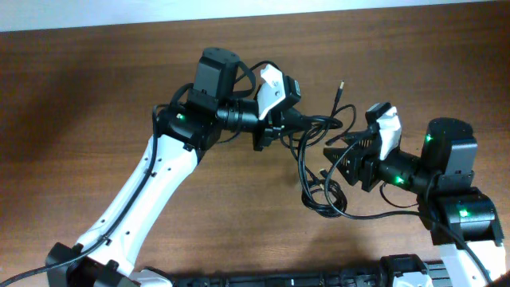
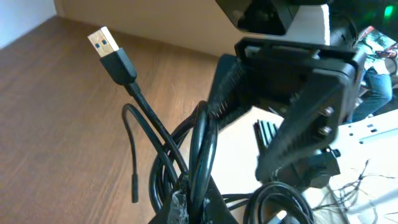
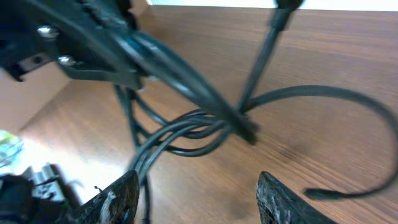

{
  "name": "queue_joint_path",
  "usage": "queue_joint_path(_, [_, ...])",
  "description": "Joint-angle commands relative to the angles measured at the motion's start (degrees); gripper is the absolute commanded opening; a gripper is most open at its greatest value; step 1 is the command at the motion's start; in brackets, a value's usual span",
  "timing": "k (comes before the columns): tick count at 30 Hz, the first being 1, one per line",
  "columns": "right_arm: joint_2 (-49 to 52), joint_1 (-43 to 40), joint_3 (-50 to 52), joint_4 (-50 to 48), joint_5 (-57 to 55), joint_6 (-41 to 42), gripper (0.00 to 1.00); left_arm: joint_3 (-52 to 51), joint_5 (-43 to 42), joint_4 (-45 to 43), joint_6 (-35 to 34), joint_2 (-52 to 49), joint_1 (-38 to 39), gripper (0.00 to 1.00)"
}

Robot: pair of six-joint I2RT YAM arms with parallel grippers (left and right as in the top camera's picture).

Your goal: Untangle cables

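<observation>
Cables (image 1: pixel 328 191): light, limp cords looped at centre-right of the tabletop (image 1: pixel 96 96). Left fingers (image 2: pixel 176 213) pinch the bundle; right fingers (image 3: pixel 118 193) stand spread, empty. Likely best hold: a free strand below the USB plug (image 2: pixel 112 53), clear of the knot.

Brown wood-grain table (image 1: pixel 80 119), evenly lit, pale strip (image 1: pixel 80 9) beyond its far edge.

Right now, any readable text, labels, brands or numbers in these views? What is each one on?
No text can be read in any view.
USB plug on the cables: no logo or marking shows.
Coloured patch at the left edge of the right wrist view: too blurred to read.
</observation>
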State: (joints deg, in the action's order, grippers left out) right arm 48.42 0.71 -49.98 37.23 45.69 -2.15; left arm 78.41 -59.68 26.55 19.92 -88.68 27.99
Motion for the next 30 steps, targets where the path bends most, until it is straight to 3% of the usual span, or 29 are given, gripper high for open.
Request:
queue_joint_path(1, [-0.55,-0.35,-0.52,0.02,6.51,-0.59,0.62,0.39,-2.40,-4.59,-1.27,2.10,0.13,0.00])
queue_joint_path(5, [-0.52,-0.35,-0.50,0.00,6.64,-0.59,0.74,0.39,-1.95,-14.32,-11.63,2.10,0.61,0.00])
queue_joint_path(11, [-0.44,-0.35,-0.50,0.00,6.64,-0.42,0.77,0.39,6.21,-15.93,-11.74,2.10,7.89,0.00])
queue_joint_path(14, [-0.44,-0.35,-0.50,0.22,6.64,-0.42,0.77,0.39,6.19,-19.26,-11.76,2.10,9.44,0.00])
queue_joint_path(16, [-0.44,-0.35,-0.50,1.22,6.64,-0.42,0.57,0.39,7.61,-23.71,-15.34,2.10,9.73,0.00])
queue_joint_path(17, [-0.44,-0.35,-0.50,1.60,6.64,-0.42,0.42,0.39,9.55,-24.96,-16.70,2.10,9.73,0.00])
queue_joint_path(18, [-0.44,-0.35,-0.50,2.03,6.62,-0.42,0.38,0.39,11.76,-26.08,-16.96,2.10,9.73,0.00])
queue_joint_path(25, [-0.42,-0.35,-0.50,3.10,6.56,-0.44,0.38,0.39,14.49,-35.85,-26.36,2.10,9.73,0.00])
queue_joint_path(30, [0.83,-0.35,-0.50,4.96,1.60,-0.44,0.39,0.39,16.28,-37.05,-27.02,3.17,8.00,0.00])
